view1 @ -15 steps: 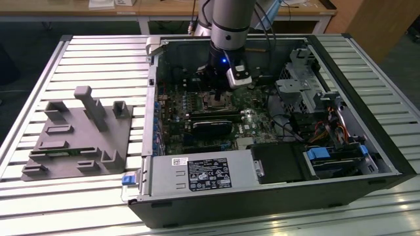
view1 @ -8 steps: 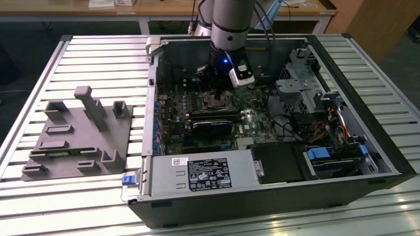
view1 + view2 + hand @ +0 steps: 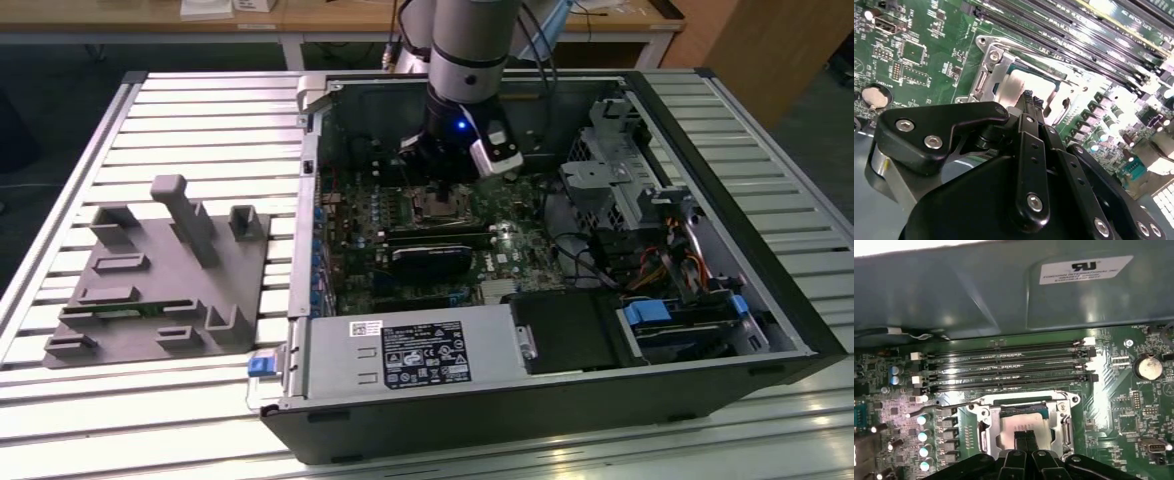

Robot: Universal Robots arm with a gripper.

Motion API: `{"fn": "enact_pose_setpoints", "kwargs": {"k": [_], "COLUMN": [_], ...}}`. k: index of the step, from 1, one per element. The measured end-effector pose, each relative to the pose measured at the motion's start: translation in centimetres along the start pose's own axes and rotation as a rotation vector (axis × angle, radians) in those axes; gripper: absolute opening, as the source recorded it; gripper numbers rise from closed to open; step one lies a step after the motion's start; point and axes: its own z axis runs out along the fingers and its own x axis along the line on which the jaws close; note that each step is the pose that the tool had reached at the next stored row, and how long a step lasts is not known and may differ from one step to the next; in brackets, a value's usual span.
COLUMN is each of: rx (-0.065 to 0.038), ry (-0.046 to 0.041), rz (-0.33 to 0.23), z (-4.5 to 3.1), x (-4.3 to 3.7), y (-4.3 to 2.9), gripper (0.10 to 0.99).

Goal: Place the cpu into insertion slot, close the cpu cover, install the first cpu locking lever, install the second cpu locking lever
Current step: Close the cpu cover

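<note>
Hand [image 3: 1026,436], narrowed with fingertips together, sits over the cpu [image 3: 1005,439] inside the insertion slot [image 3: 983,432].

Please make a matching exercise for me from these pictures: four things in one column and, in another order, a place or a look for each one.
Things:
1. chip
2. coin battery
3. memory slots
4. grey tray

Descriptions:
a. long and black, in parallel rows
b. outside the computer case, at the exterior view's left
c. pale square inside the silver socket frame, at the tips of the pincer
d. round and silvery, on the green board

Pairs: 1-c, 2-d, 3-a, 4-b.
</note>
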Motion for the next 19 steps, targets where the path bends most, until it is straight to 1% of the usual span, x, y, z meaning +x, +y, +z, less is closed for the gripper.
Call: {"fn": "enact_pose_setpoints", "kwargs": {"k": [1, 4, 5, 7, 9, 10, 15, 19], "rx": [-0.001, -0.003, -0.003, 0.001, 0.01, 0.011, 0.012, 0.012], "ry": [-0.0073, -0.0348, -0.0397, -0.0414, -0.0428, -0.0429, -0.043, -0.043], "rz": [-0.004, -0.013, -0.013, -0.01, -0.007, -0.007, -0.007, -0.007], "z": [0.02, 0.07, 0.1, 0.1, 0.1, 0.1, 0.11, 0.16], "x": [0.0, 0.06, 0.07, 0.12, 0.19, 0.19, 0.28, 1.04], "y": [-0.01, -0.04, -0.04, -0.04, -0.05, -0.05, -0.06, -0.13], "gripper": [0.106, 0.106, 0.106, 0.106, 0.106, 0.106, 0.106, 0.106]}}
